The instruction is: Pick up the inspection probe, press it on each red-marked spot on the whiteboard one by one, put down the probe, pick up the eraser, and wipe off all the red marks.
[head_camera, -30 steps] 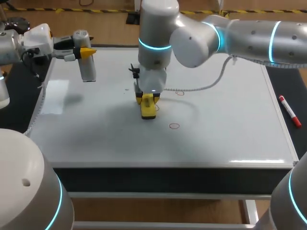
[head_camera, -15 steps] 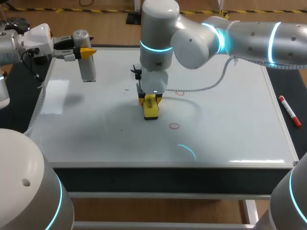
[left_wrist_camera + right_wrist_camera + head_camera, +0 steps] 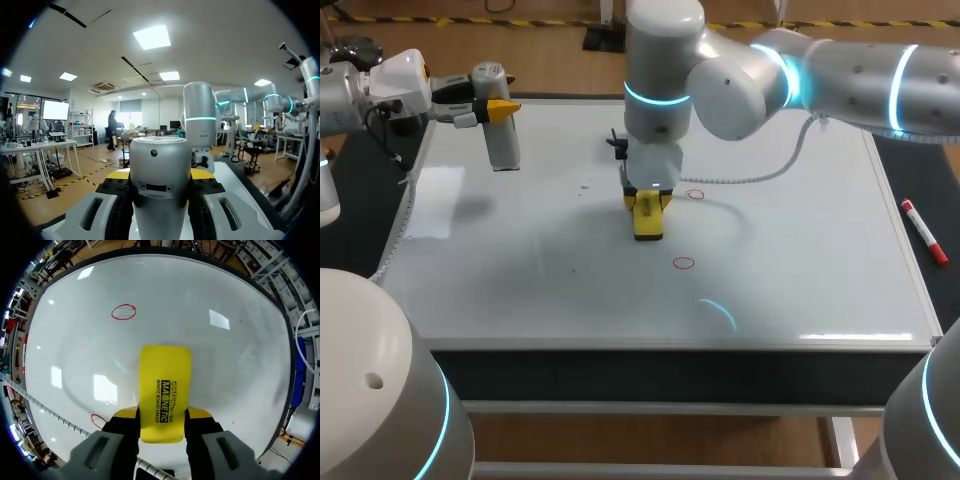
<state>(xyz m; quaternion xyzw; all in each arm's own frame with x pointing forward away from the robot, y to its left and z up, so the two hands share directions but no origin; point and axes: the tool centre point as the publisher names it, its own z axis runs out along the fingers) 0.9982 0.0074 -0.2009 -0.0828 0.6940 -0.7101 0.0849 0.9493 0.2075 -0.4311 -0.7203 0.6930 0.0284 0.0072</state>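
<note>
Between the yellow-tipped fingers of the right pincer, a yellow eraser is pinched by its two long sides. It is a flat, oblong block with rounded corners and black print on its smooth face. The fingers are spread only as far as the eraser's width and press against it from both sides. The eraser juts out ahead of the fingertips, and its far end is lowered to the glossy white surface of the whiteboard, though firm contact cannot be confirmed. Ahead of this pincer and off to one side, a thin red ring mark is drawn on the board. A second red mark lies close beside one finger and is partly hidden by it. Well apart from the right pincer, the left pincer is held over the board's far left corner. Its fingers are closed on an inspection probe, a smooth grey metallic cylinder with a rounded cap that stands upright between them. Far to the other side of the right pincer, a red-capped marker lies at the board's edge.
</note>
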